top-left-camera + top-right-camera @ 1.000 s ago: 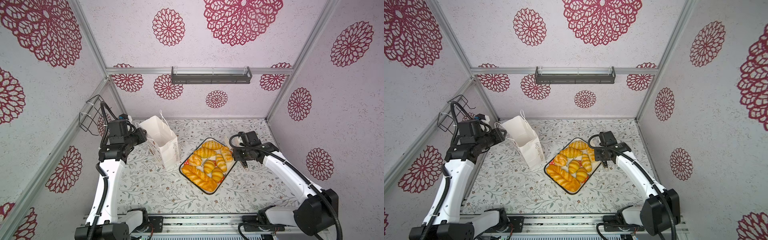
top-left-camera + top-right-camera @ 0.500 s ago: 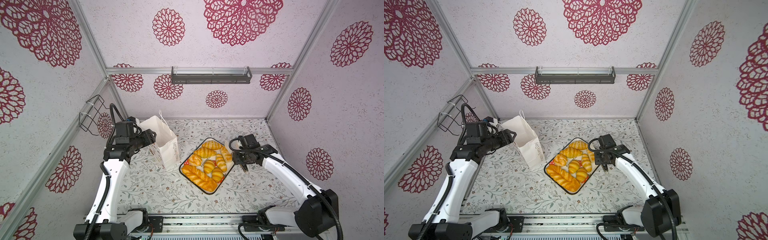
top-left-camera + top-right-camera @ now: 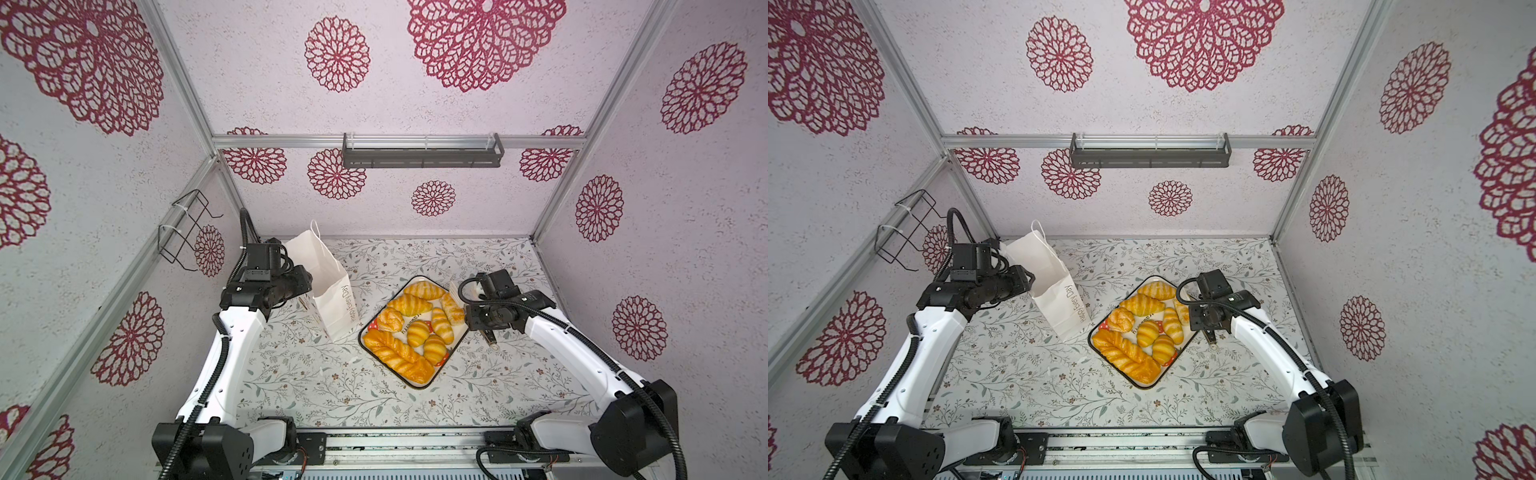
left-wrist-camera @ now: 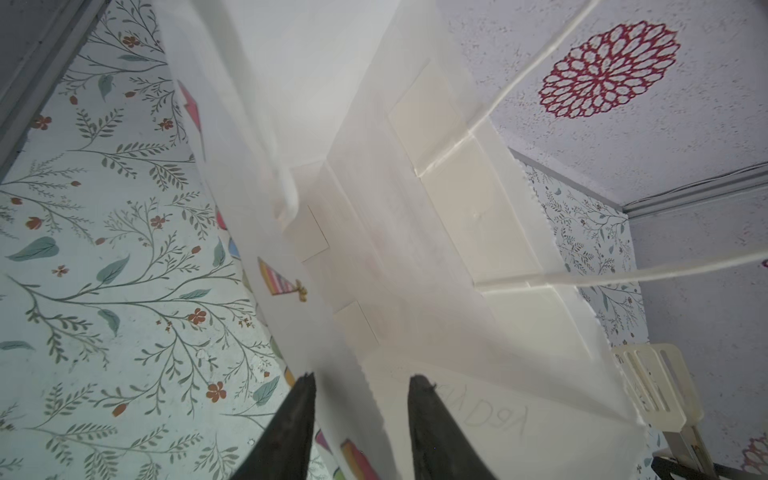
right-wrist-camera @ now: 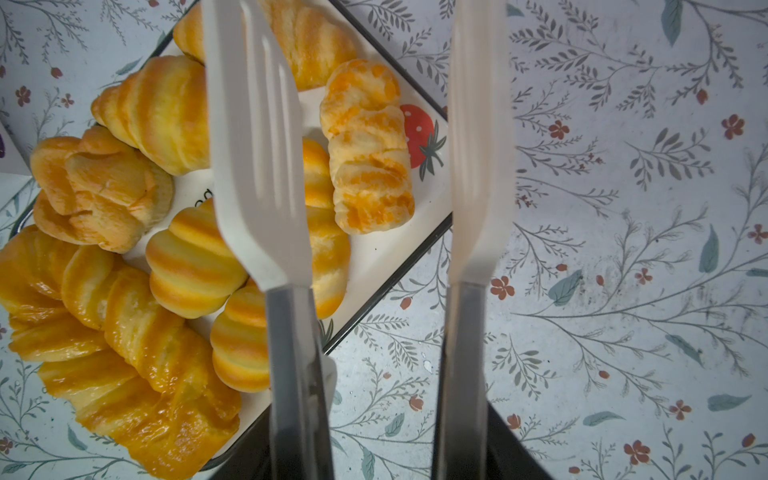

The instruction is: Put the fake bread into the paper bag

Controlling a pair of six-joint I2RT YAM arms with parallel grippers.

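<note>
Two grippers fill my screens. My left gripper (image 4: 361, 388) sits at the mouth of the tall white paper carrier bag (image 3: 332, 299), which has thin cord handles and small colourful prints. Its dark fingers (image 4: 299, 419) stand apart with a clear gap. One is outside the bag's near wall and one inside, with the paper edge running between them. Ahead of that gripper the bag's pale interior lies open to view.

My right gripper (image 5: 382, 453) is clamped around grey-metal tongs (image 5: 257, 166) with cream slotted plastic blades, pressing the two arms from outside. The blades themselves stand apart. Just beyond this gripper, one blade hangs over the glossy golden-yellow toy bread (image 5: 191, 257). The other hangs over the floral-print tabletop (image 5: 623, 249), just past the tray's edge. I cannot tell whether either blade touches a pastry.

The bread is croissants, round rolls and one long plaited loaf. It lies packed in the cream strawberry-print tray (image 5: 376, 253) with a dark rim, on the bag side of the right gripper. In both top views the bag stands upright near the tray, between the two grippers.
</note>
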